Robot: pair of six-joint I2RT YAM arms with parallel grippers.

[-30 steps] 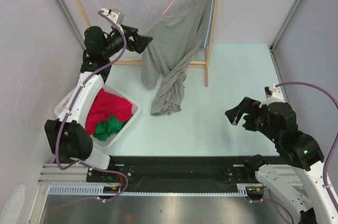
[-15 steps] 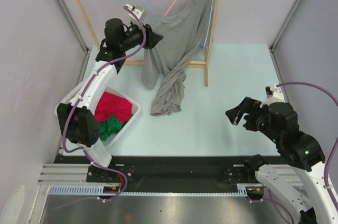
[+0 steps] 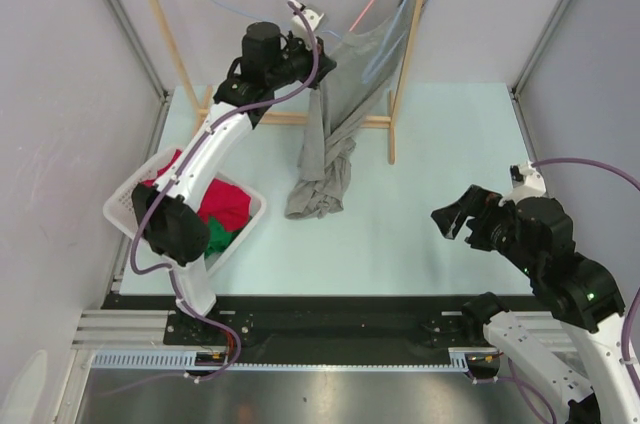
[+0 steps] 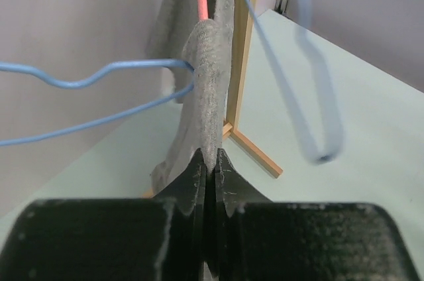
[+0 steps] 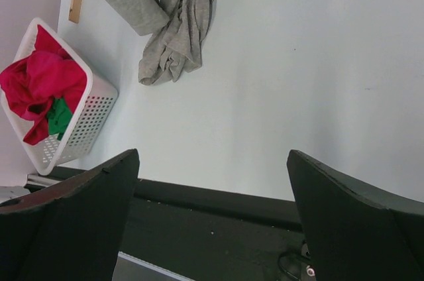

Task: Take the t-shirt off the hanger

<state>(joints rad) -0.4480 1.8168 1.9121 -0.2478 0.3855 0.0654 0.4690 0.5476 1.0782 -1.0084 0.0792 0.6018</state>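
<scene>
The removal is judged barely begun: the t-shirt (image 3: 330, 134) is hung from the pink hanger (image 3: 368, 12) with its lower end laid on the counter (image 3: 450, 144), a fold is clamped in the closed left pincer (image 4: 209, 160), and the right pincer (image 3: 455, 221) is held wide apart, empty.

This is a robotics lab test cell. Blank pale panels (image 3: 60, 94) held by aluminium posts (image 3: 122, 19) wall in a mint-green desk (image 3: 450, 174) on three sides. A white left arm (image 3: 200, 159) and right arm (image 3: 560, 279), trailing purple cables (image 3: 600, 166), are bolted to a black rail (image 3: 330, 316) along 6 o'clock. The laundry items look like staged props. A bare wooden rack (image 3: 396, 124) at 12 o'clock carries wire hangers (image 4: 149, 63) and a grey t-shirt (image 3: 335, 124). A white basket (image 5: 89, 118) of clothes sits at 9 o'clock.
</scene>
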